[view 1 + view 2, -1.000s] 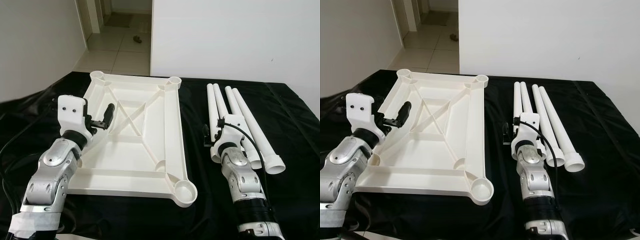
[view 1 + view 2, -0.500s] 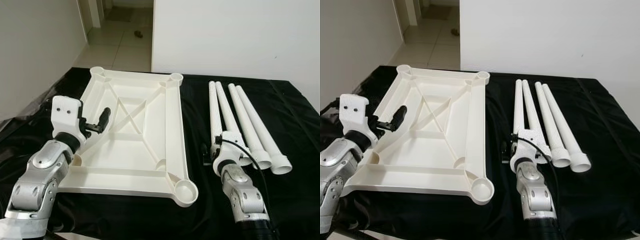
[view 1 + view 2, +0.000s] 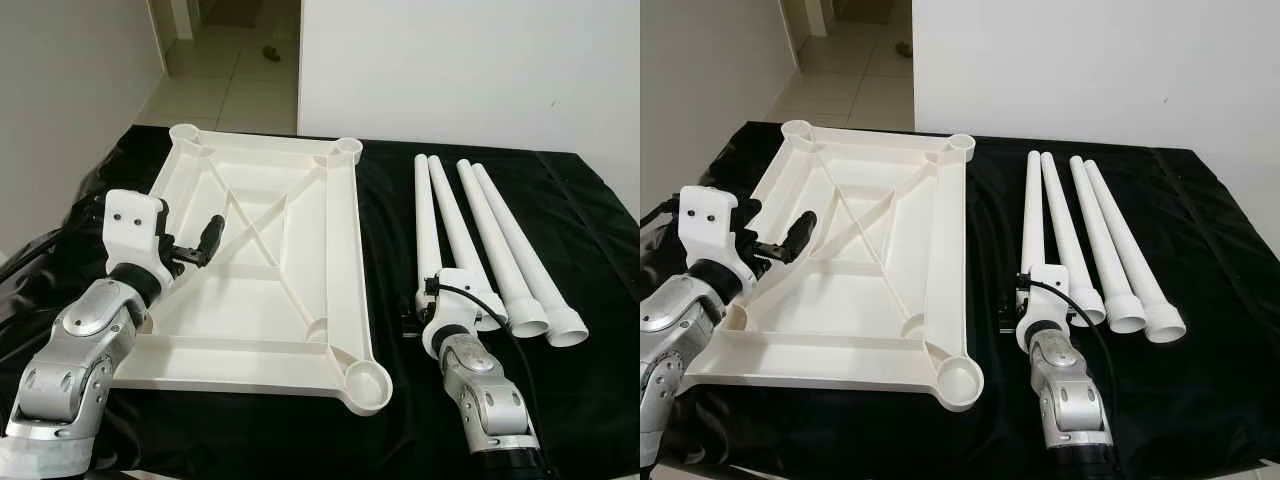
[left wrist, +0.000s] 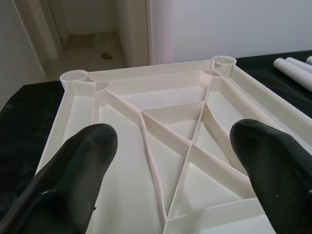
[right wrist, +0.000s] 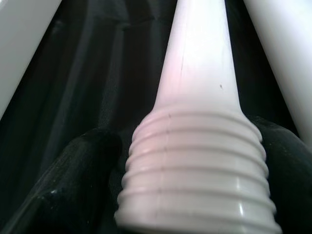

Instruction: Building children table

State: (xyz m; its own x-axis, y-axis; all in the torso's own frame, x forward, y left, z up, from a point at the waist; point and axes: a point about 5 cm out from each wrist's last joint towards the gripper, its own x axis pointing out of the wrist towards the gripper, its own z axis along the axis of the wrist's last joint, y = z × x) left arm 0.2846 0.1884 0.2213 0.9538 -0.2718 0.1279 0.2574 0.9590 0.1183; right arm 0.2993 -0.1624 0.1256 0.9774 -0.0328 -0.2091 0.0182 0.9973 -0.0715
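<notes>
1. The right gripper (image 5: 195, 195) is down at the thick, ridged end of the leftmost table leg (image 3: 426, 225); one black finger (image 5: 73, 180) sits on each side of that end, right next to it, so the fingers are around the leg; whether they squeeze it tight, I cannot tell.
2. That leg lies flat on the black cloth (image 3: 590, 400); its thin end points away from the robot.
3. Three more white legs (image 3: 500, 245) lie beside it on the robot's right, close together in a row; their wide ends face the robot.
4. The left gripper (image 3: 205, 243) hovers over the left side of the white table top (image 3: 300, 290); its two black fingers (image 4: 83, 161) are spread wide apart with nothing between them.
5. The table top lies upside down on the cloth, so its ribs and crossed bars show; a round socket (image 3: 366, 381) sits at each corner; the near right socket is just beside the right arm.
6. Behind the cloth is a white wall (image 3: 450, 70), and a tiled floor (image 3: 215, 85) runs off to the far left.
</notes>
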